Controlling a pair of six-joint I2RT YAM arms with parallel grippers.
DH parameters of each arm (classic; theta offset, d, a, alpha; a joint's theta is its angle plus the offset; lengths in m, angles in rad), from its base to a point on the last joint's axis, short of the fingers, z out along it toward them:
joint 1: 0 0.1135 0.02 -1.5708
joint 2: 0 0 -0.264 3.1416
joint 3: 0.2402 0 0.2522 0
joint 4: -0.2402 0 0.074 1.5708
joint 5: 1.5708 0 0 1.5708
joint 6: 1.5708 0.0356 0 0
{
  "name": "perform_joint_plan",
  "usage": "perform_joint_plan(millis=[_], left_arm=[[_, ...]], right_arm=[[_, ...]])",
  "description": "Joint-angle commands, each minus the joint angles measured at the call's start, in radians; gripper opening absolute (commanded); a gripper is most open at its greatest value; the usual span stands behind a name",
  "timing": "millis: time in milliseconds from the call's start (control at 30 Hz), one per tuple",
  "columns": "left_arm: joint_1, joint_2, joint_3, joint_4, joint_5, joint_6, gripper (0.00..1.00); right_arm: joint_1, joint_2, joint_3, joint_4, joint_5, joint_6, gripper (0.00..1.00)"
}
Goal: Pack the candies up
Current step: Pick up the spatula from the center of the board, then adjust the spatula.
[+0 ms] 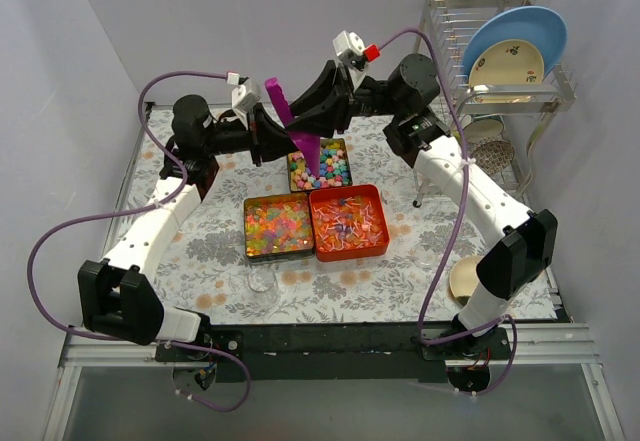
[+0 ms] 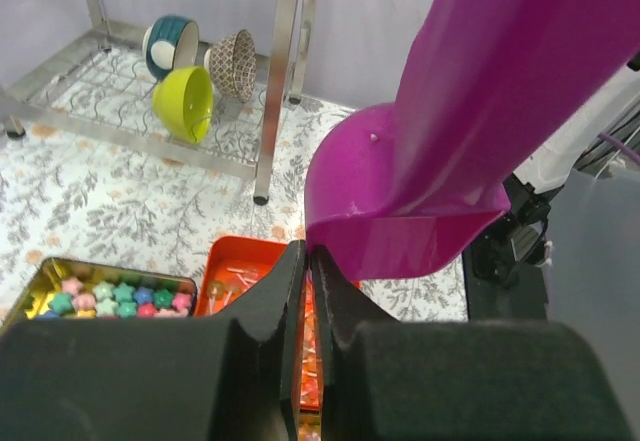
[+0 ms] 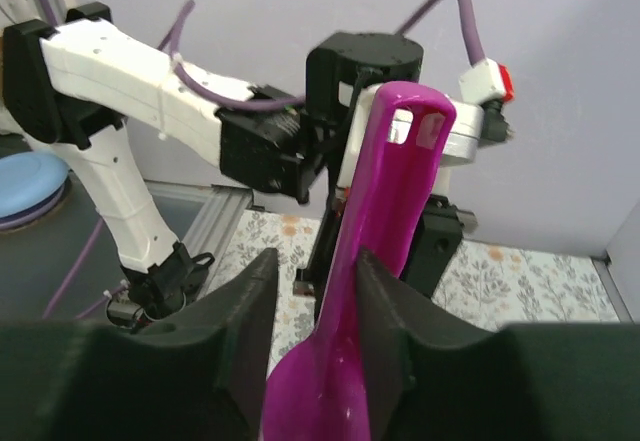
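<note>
1. Left gripper (image 2: 305,261): clenched, with the fingertips meeting on the lower rim of the purple scoop's (image 2: 450,141) bowl. It is the only grip on the scoop.
2. Right gripper (image 3: 318,271): released. Its jaws stand apart on either side of the scoop's neck, and a gap shows on one side.
3. The scoop is held near upright between the two wrists, handle up and bowl down. In the top view the bowl hangs over the dark tin (image 1: 290,173).
4. Candies (image 1: 325,169): pastel star-shaped pieces lie in the dark tin at the far middle of the table.
5. More candies lie in two trays just nearer the arm bases and touching side by side. Small multicoloured lumps are in the amber tray (image 1: 247,229) on the left, and clear-wrapped pieces are in the red tray (image 1: 384,223) on the right.
6. A dish rack (image 1: 440,21) stands at the far right with a blue plate (image 1: 520,29) in it. In the left wrist view, a lime bowl (image 2: 185,101) lies on its side in the rack's lower level.
</note>
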Motion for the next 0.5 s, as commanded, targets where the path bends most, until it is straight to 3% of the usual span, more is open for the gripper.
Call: perform_joint_plan(millis=[0,67,233,300,367,433,467], left_arm=[[-0.003,-0.059,0.078,-0.439,-0.054,0.282,0.00],[-0.002,-0.074,0.082,-0.541,-0.081,0.357,0.00],[-0.003,-0.059,0.112,-0.706,-0.121,0.474,0.00],[-0.003,-0.019,0.169,-0.841,-0.163,0.565,0.00],[-0.003,0.048,0.242,-1.033,-0.178,0.650,0.00],[-0.003,0.082,0.326,-1.121,-0.222,0.721,0.00],[-0.006,0.097,0.345,-1.180,-0.241,0.739,0.00]], right_arm=[[-0.084,-0.133,-0.048,-0.063,0.021,-0.060,0.49],[-0.142,-0.174,-0.086,-0.077,0.012,-0.072,0.58],[-0.228,-0.243,-0.152,-0.112,-0.026,-0.124,0.59],[-0.251,-0.269,-0.140,-0.175,-0.051,-0.182,0.62],[-0.258,-0.275,-0.050,-0.369,-0.065,-0.341,0.66],[-0.258,-0.250,0.061,-0.562,-0.076,-0.476,0.69],[-0.258,-0.195,0.231,-0.806,-0.076,-0.591,0.70]])
